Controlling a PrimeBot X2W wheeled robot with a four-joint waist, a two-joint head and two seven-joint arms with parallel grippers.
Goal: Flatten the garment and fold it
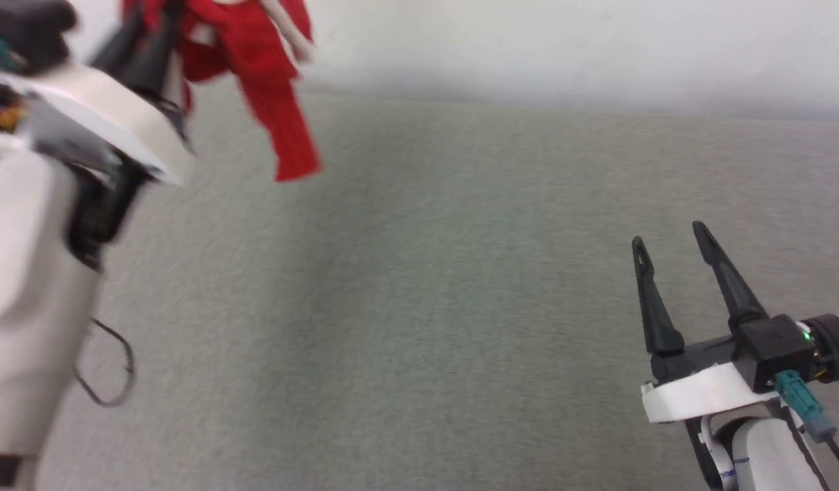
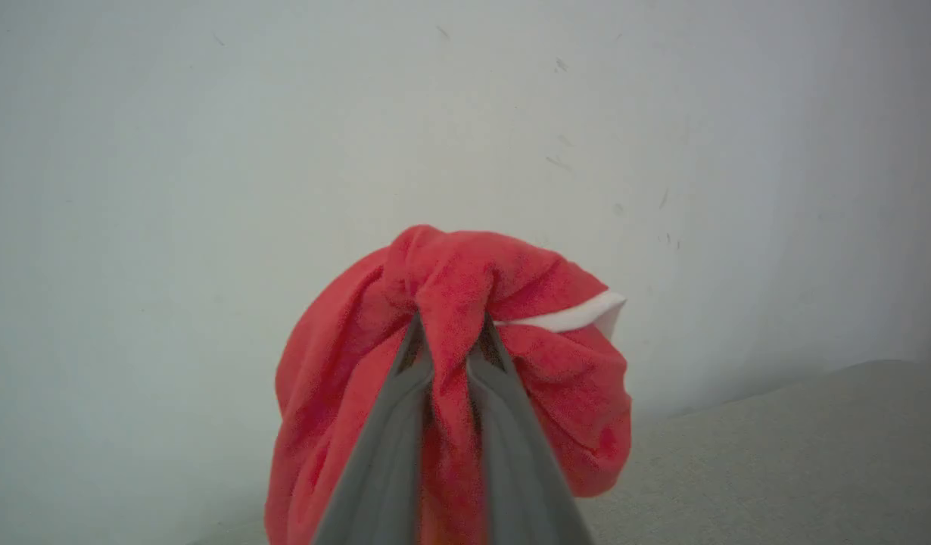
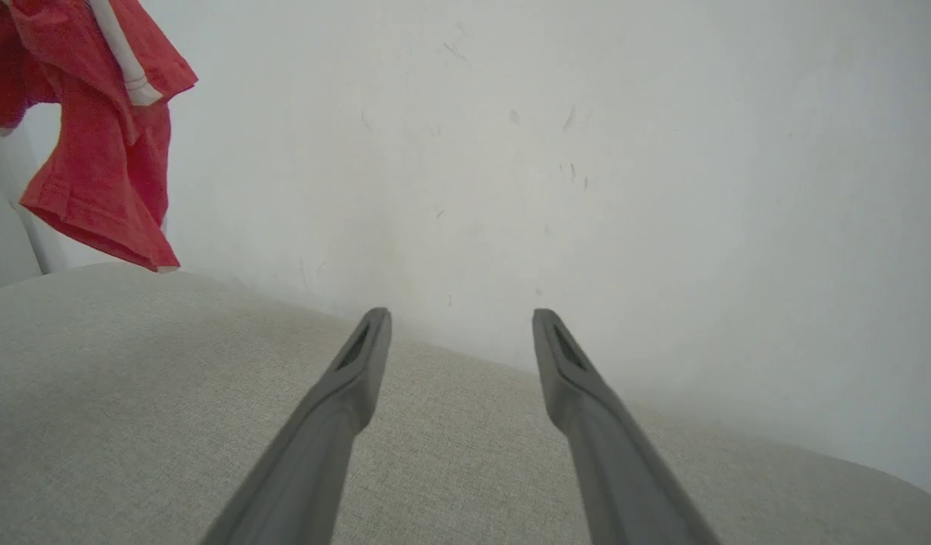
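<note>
Garment (image 1: 286, 129), thin bright-red shorts with a white stripe, hangs bunched from left gripper (image 2: 450, 333), which is clamped on one fold; right gripper (image 1: 668, 235) spread, empty. Risk: pinch slips, shorts drop crumpled.

The garment (image 2: 337, 356) is matt, slightly fuzzy cloth (thin-looking); the work surface (image 1: 460, 307) is rough woven fabric.

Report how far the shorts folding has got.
Done: the left gripper is shut on the bunched red shorts, held above the grey surface. In hand: they hang crumpled. Left: spreading flat and folding; the right gripper is open, empty.
</note>
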